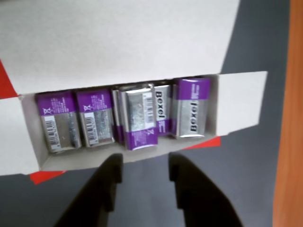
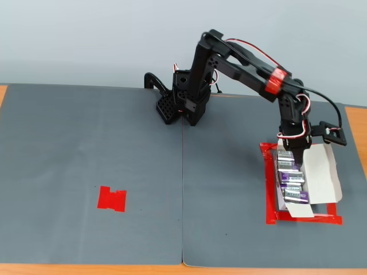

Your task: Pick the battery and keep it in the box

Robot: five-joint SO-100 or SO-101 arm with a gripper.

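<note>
The claw point(image 1: 144, 182) hangs open and empty just over the box point(image 1: 236, 101). The battery point(image 1: 141, 117) lies tilted on the others inside the box, probably because it was released there and not pressed flat.

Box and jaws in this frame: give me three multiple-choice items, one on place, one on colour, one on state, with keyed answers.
1. Where does the box sit in the fixed view?
A. On the small red patch at left
B. Inside the red tape outline at right
C. Against the arm's base

2. What colour are the battery labels?
A. Purple
B. Green
C. Yellow

3. What state is the gripper in?
A. Shut on a battery
B. Open and empty
C. Out of view

Answers: 1 B, the red tape outline frames the box. 2 A, purple bands show in the wrist view. 3 B, the jaws stand apart with nothing between them.
</note>
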